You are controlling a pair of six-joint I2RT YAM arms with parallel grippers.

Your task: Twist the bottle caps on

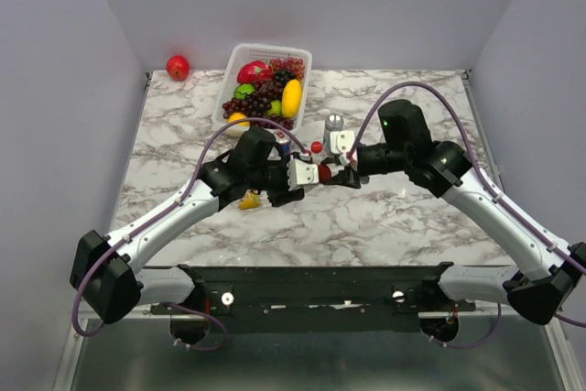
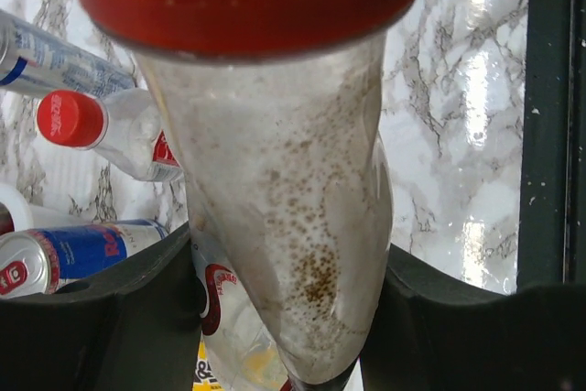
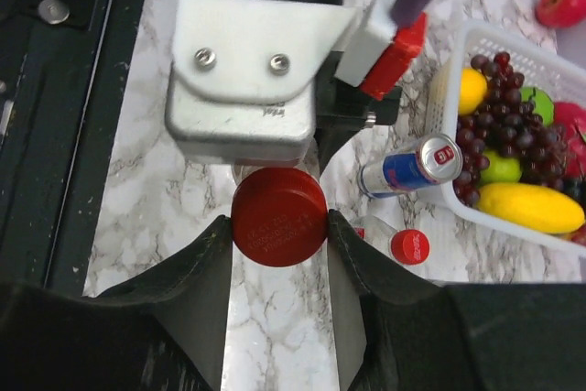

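A red cap (image 3: 279, 217), round, matte and faintly embossed, sits on the mouth of a short clear bottle (image 2: 293, 226) held between the two arms just above the middle of the counter (image 1: 394, 217). The right tool (image 3: 278, 226) is closed on the cap, its dark curved fingers touching the rim on either side, a hold that suits turning it down the thread. The left tool (image 2: 288, 290) grips the bottle low on its body, apparently to stop it spinning with the cap. The bottle's thin plastic is cloudy and speckled with brownish droplets inside, and a red-printed label wraps its lower part. How far the cap is threaded cannot be told. A second short bottle (image 2: 128, 139), its own red cap in place, stands on the white, grey-veined marble near a silver-blue soda can (image 3: 412, 165) standing upright. Farther back, a white lattice basket (image 1: 275, 48) holds grapes and other glossy fruit. A red apple (image 1: 178, 67) rests alone by the rear wall.
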